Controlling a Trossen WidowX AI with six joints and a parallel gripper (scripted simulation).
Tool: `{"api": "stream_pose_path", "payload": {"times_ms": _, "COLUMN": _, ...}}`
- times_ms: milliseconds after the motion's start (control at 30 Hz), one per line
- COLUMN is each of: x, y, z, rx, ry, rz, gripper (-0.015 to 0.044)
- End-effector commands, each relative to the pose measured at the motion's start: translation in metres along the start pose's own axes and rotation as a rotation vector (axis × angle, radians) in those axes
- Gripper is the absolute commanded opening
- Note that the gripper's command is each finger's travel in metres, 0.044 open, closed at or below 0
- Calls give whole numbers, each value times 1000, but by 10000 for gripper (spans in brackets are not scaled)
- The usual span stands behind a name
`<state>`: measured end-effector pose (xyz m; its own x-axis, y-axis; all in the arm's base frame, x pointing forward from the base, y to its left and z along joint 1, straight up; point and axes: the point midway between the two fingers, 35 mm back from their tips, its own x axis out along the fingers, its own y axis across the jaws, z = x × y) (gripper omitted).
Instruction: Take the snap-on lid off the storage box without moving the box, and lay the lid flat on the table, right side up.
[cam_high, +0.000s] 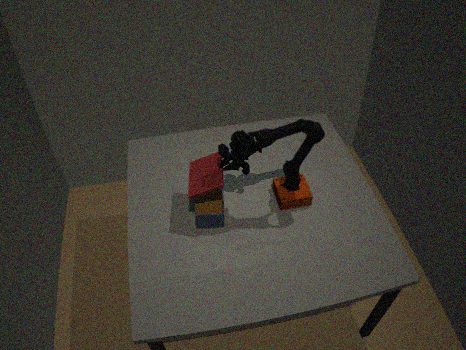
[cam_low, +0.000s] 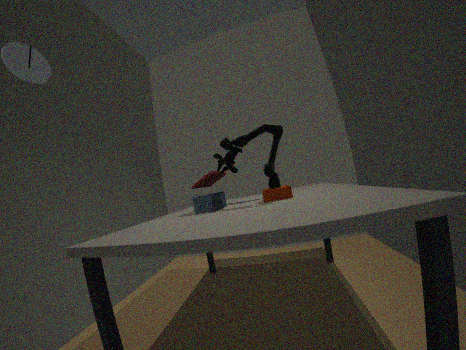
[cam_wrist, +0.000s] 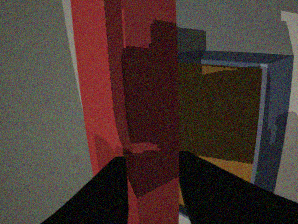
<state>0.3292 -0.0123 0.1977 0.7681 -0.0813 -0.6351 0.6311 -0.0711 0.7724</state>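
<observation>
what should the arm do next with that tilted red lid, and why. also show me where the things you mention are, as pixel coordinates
Probably carry the red lid (cam_high: 206, 176) (cam_low: 208, 179) (cam_wrist: 95, 90) sideways, clear of the blue box (cam_high: 209, 221) (cam_low: 209, 202) (cam_wrist: 278, 110), before lowering it. The tool (cam_high: 221, 159) (cam_low: 219, 171) (cam_wrist: 150, 164) grips the lid by its edge, and the lid hangs tilted above the open box, so going down here would likely hit it.
</observation>
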Motion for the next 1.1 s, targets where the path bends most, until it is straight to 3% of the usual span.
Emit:
{"api": "stream_pose_path", "payload": {"times_ms": 0, "x": -2, "y": 3, "z": 6, "rx": -4, "ry": 2, "rz": 15, "gripper": 0}}
{"api": "stream_pose_path", "payload": {"times_ms": 1067, "x": -5, "y": 1, "z": 70, "rx": -10, "ry": -2, "rz": 14, "gripper": 0}}
